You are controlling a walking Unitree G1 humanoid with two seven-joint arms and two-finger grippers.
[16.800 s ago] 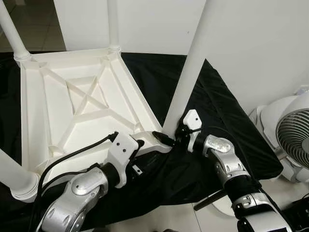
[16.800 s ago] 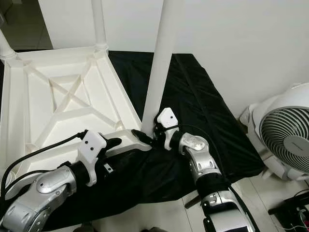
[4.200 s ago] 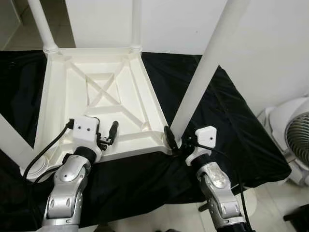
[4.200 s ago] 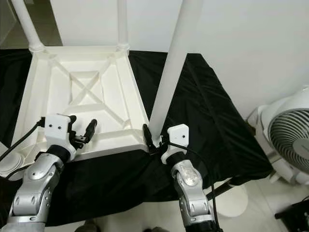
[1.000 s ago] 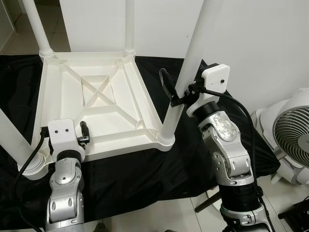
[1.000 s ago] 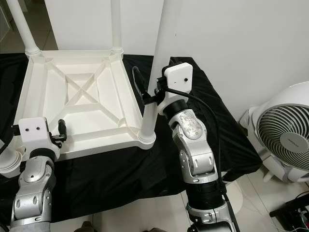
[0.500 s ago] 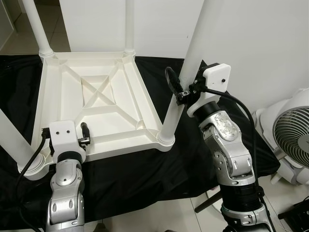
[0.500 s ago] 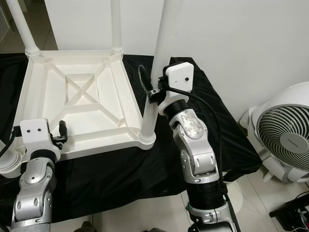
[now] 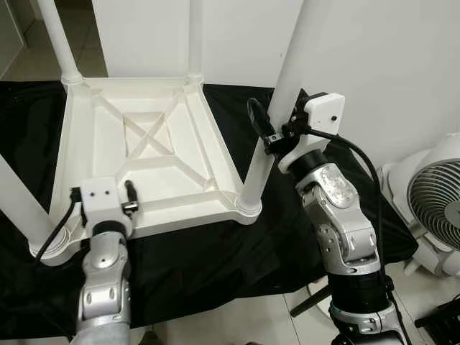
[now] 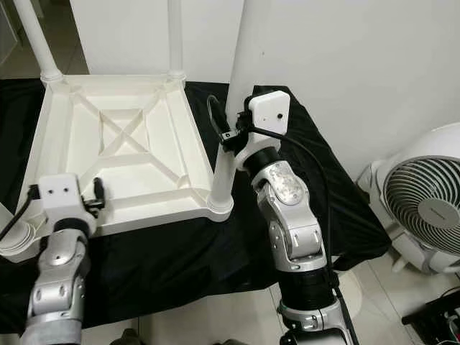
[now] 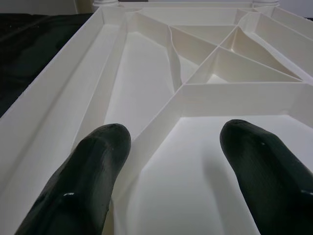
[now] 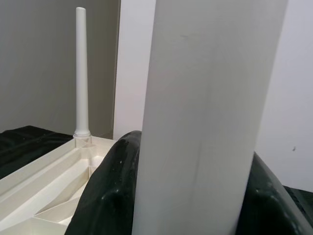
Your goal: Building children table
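The right claw [image 9: 267,133] is clamped around the near-right white leg [image 9: 277,93] partway up, a black finger on each side. The left claw [image 11: 171,161], fingers spread wide and holding nothing, hovers over the near edge of the upturned white children's table [image 9: 144,151]. That table rests on a black-draped surface [image 9: 338,187], legs upward, a white fan [image 9: 438,201] beyond the leg.

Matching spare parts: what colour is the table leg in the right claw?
White, like the tabletop. The leg shows best in the right wrist view, between the right claw's black fingers.
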